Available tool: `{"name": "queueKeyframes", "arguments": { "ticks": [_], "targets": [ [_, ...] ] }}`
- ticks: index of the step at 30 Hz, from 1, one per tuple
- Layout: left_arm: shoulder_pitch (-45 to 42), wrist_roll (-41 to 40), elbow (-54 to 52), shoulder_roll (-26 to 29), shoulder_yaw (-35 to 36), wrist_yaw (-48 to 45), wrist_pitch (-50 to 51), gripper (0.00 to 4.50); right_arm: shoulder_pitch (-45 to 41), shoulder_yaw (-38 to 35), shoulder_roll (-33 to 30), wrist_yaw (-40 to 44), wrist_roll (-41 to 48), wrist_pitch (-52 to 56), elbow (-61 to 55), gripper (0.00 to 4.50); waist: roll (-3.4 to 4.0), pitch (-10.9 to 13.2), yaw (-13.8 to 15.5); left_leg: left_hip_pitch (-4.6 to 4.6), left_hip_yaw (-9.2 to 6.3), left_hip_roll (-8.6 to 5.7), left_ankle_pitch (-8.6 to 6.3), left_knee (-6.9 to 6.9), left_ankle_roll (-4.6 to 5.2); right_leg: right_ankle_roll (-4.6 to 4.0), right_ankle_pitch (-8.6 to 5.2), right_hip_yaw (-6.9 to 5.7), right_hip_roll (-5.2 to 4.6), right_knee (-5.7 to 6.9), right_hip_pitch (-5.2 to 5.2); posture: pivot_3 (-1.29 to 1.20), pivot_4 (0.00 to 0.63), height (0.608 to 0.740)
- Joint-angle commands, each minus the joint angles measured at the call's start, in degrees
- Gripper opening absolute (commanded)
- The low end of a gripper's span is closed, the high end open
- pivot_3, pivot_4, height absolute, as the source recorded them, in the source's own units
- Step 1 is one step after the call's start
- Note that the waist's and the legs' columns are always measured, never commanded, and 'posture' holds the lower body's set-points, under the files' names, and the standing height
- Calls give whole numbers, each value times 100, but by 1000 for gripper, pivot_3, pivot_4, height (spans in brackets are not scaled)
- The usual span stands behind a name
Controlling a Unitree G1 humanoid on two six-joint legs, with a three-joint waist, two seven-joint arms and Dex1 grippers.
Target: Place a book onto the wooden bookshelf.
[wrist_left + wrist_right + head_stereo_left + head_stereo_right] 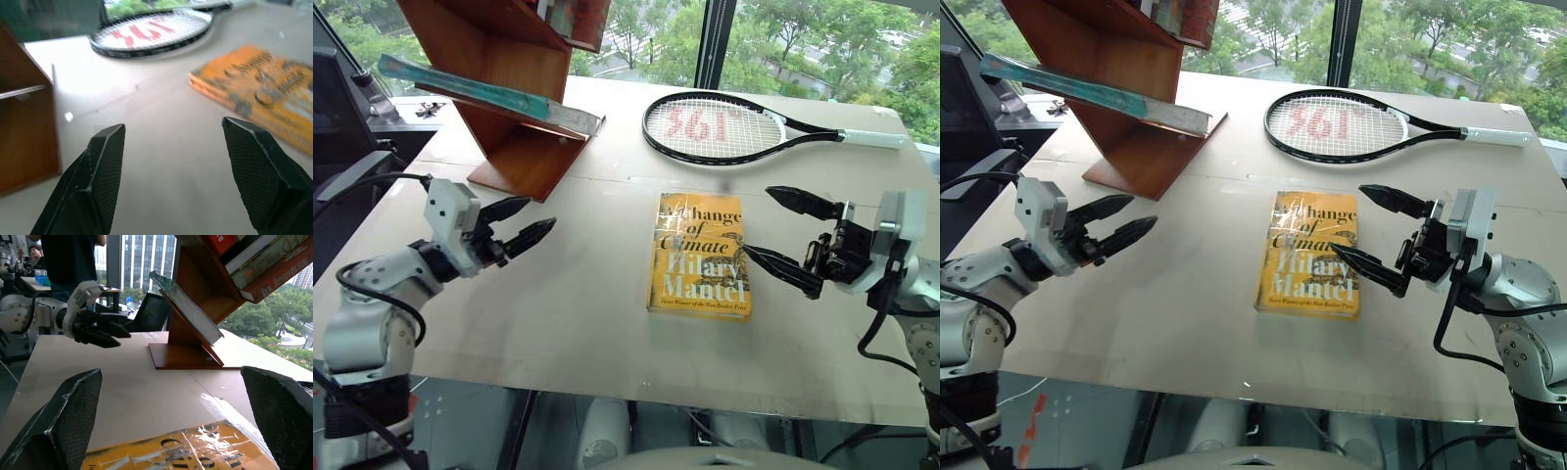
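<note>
The teal book in glossy wrap lies on a slanted board of the wooden bookshelf at the table's far left, with its low end near the shelf's base; it also shows as a book resting on that board. My left gripper hovers just in front of the shelf, open and empty, apart from the book. My right gripper stands wide open at the right edge of the yellow book, holding nothing.
A tennis racket lies at the back of the table. The yellow "A Change of Climate" book lies flat in the middle. Several books fill the upper shelf. A person stands beyond the table's left side.
</note>
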Motion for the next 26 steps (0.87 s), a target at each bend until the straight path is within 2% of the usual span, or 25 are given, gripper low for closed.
{"name": "queueKeyframes", "arguments": {
  "ticks": [1,9,13,17,21,26],
  "targets": [
    [191,-124,-387,-197,-203,250,158,3228,-45,-131,-42,-47,35,-89,-225,4500,0,-1,-29,22,7,-1,0,-9,0,0,0,5,1,-5,18,0,150,739],
    [-6,160,-258,-203,-730,176,-87,3228,145,-208,-30,-278,21,-57,-553,4500,1,0,-24,25,3,0,0,-15,-1,-3,-2,6,8,-9,20,0,150,739],
    [201,206,-232,-7,-700,-152,-259,3228,694,-470,-119,-374,-83,-33,-602,4500,2,0,-15,24,6,-1,-1,-25,-1,-4,-2,7,4,-19,20,0,150,739],
    [807,139,-134,432,-419,-552,-46,3228,1957,-1058,-468,-158,-699,-90,-264,4500,1,0,-7,26,8,-2,0,-34,-1,-6,-3,8,2,-20,16,0,150,739],
    [1381,50,-53,756,-185,-922,-36,3228,2870,-1617,-677,134,-1051,-333,137,4500,3,0,-6,24,14,-1,-1,-44,-1,-23,-14,10,-2,-30,10,0,150,739],
    [1618,29,-86,781,-169,-1002,-10,3228,3309,-1902,-825,413,-1304,-485,610,4500,10,-7,-6,33,18,1,-1,-43,-1,-28,-17,13,-25,-33,10,0,150,739]
  ]
}}
